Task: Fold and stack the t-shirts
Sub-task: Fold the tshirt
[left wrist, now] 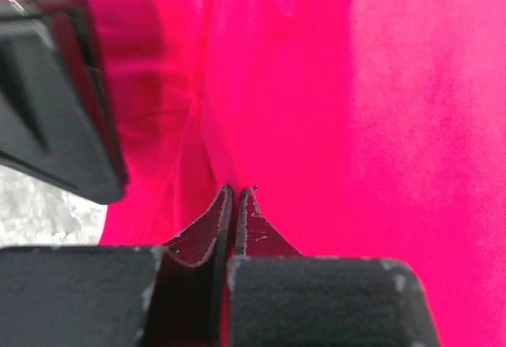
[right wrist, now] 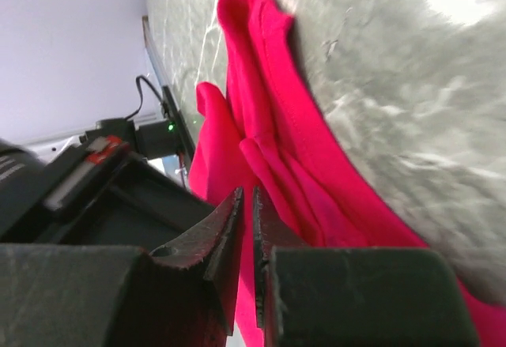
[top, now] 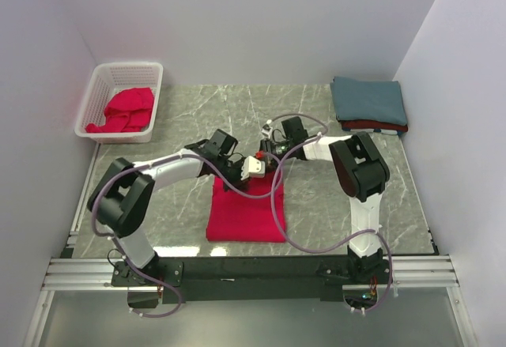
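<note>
Lying folded into a neat rectangle mid-table, the red shirt (top: 247, 211) sits on the grey marble table (top: 332, 197) just ahead of the two arm bases. Both arms reach inward and meet over its far edge.

Left gripper (top: 239, 171): jaws pressed together. The left wrist view (left wrist: 237, 198) shows a raised ridge of the red shirt (left wrist: 371, 126) running straight into the tips, with red cloth between the fingers, so it is pinching a fold.

Right gripper (top: 266, 156): jaws nearly together, only a thin slit. In the right wrist view (right wrist: 247, 202) bunched folds of the red shirt (right wrist: 269, 126) lead into the tips, and the hem lifts off the table (right wrist: 395, 70). It looks pinched too.

The two grippers are just beside each other.

White lattice basket (top: 99, 86) at far left, holding a crumpled red shirt pile (top: 126, 110). At the far right corner, well apart from the grippers, a teal shirt (top: 369, 100) lies folded on top of a dark red shirt (top: 383, 126), of which only the edge shows.
</note>
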Available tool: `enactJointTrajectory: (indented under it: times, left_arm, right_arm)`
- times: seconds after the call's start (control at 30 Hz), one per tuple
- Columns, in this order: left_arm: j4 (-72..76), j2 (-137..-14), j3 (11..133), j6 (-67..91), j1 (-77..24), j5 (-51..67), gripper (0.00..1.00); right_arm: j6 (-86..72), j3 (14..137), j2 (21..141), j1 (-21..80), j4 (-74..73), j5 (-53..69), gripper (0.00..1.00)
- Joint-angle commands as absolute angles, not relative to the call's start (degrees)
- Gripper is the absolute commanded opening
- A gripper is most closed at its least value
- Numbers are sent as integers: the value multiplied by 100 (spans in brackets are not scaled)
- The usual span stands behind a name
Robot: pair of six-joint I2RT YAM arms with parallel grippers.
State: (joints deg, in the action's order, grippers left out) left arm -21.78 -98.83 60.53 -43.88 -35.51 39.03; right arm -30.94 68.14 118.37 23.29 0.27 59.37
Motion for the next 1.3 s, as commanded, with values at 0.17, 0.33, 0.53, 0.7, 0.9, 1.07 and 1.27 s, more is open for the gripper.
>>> enactJointTrajectory:
  times: [0.17, 0.33, 0.53, 0.7, 0.9, 1.07, 1.27]
  left_arm:
    - [-1680, -8667, 5354, -4447, -3963, 3402, 1]
    - [-1547, -8394, 5107, -4517, -4113, 3182, 1]
    - [-1337, -8165, 5063, -4684, -4122, 3024, 1]
    - [-1099, -8086, 5185, -4842, -4113, 2883, 0]
    - [-844, -8297, 5282, -4992, -4035, 2760, 0]
    - [-554, -8542, 5361, -5115, -3832, 2707, 0]
    - [-273, -8675, 5432, -5221, -3683, 2663, 0]
  right_arm:
    - [-3331, 6750, 12260, 2821, 703, 6310, 15]
    - [-3427, 6952, 12770, 2813, 589, 6354, 14]
    - [-3875, 6873, 13095, 2804, 940, 6504, 14]
    - [-3990, 6838, 13227, 2804, 1011, 6627, 14]
    - [-3964, 6785, 13193, 2812, 1002, 6671, 14]
    - [-3920, 6689, 13157, 2804, 984, 6671, 14]
    - [-3894, 6662, 13166, 2804, 993, 6645, 14]
